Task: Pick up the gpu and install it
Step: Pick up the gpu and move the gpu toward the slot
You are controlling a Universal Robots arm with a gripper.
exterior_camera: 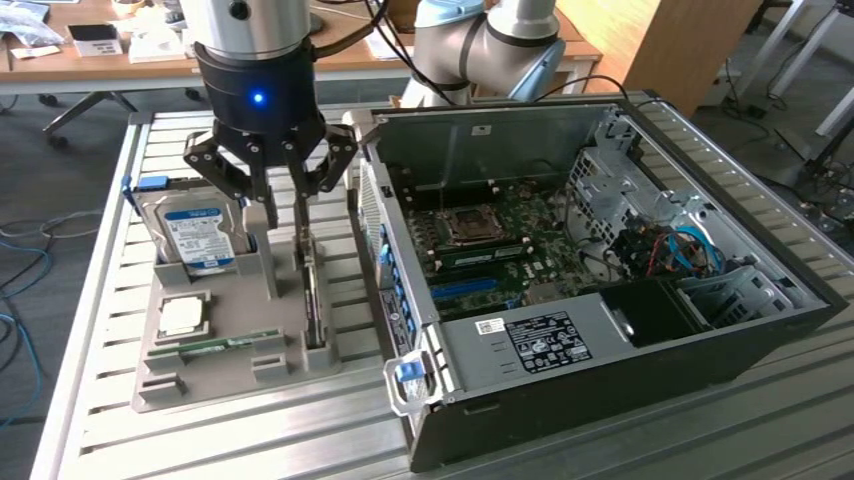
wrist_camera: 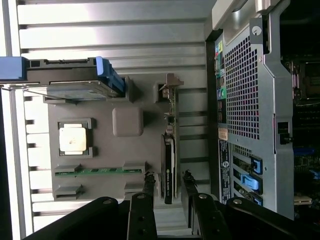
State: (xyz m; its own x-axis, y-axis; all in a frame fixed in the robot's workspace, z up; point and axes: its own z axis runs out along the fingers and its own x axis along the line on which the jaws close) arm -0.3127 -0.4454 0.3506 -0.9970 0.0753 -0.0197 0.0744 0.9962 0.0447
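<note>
The gpu (exterior_camera: 312,295) is a thin dark card standing on edge in a slot of the grey holder tray (exterior_camera: 234,378), on the side next to the computer case. In the wrist view the gpu (wrist_camera: 170,150) runs lengthwise, with its silver bracket (wrist_camera: 172,82) at the far end. My gripper (exterior_camera: 286,222) hangs just above the card's end farthest from the bracket. In the wrist view my gripper (wrist_camera: 168,176) is open, and its fingertips (wrist_camera: 148,179) straddle the card with a small gap on each side. Nothing is held.
The tray also holds a blue-labelled hard drive (exterior_camera: 198,235), a square processor (exterior_camera: 182,317) and a green memory stick (exterior_camera: 214,347). The open computer case (exterior_camera: 561,270) lies close beside the tray with its motherboard exposed. Everything rests on a slatted metal table (exterior_camera: 160,440).
</note>
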